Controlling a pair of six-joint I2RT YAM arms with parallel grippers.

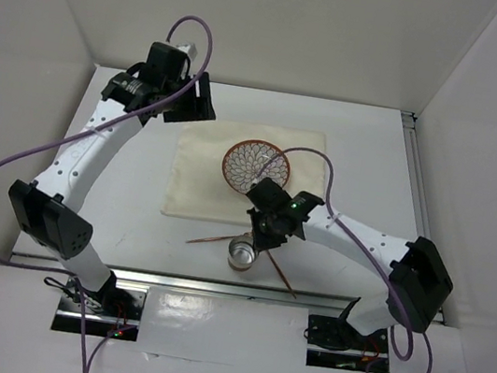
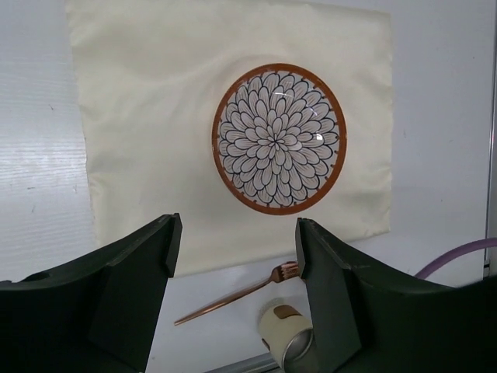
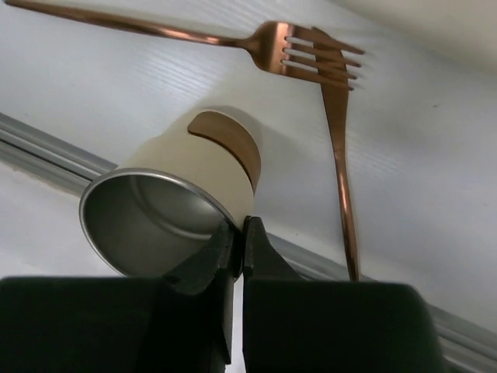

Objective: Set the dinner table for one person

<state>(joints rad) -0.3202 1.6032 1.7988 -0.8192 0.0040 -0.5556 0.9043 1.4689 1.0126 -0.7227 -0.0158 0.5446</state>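
Observation:
The white dinner table (image 1: 366, 158) carries a cream cloth (image 1: 198, 174) with a flower-patterned, brown-rimmed plate (image 1: 256, 166) on it. A cream cup with a steel inside (image 1: 242, 254) is near the front edge. My right gripper (image 1: 258, 235) is shut on its rim; the right wrist view shows the fingers (image 3: 237, 229) pinching the wall of the tilted cup (image 3: 194, 171). A copper fork (image 3: 303, 54) lies just beyond it, its tines touching a second copper utensil (image 3: 342, 179). My left gripper (image 1: 195, 102) is open and empty, high over the cloth's far left corner.
In the left wrist view the plate (image 2: 278, 138), the cloth (image 2: 147, 116), the fork (image 2: 233, 297) and the cup (image 2: 283, 338) show between the open jaws. A metal rail (image 1: 214, 287) runs along the table's front edge. White walls stand on three sides.

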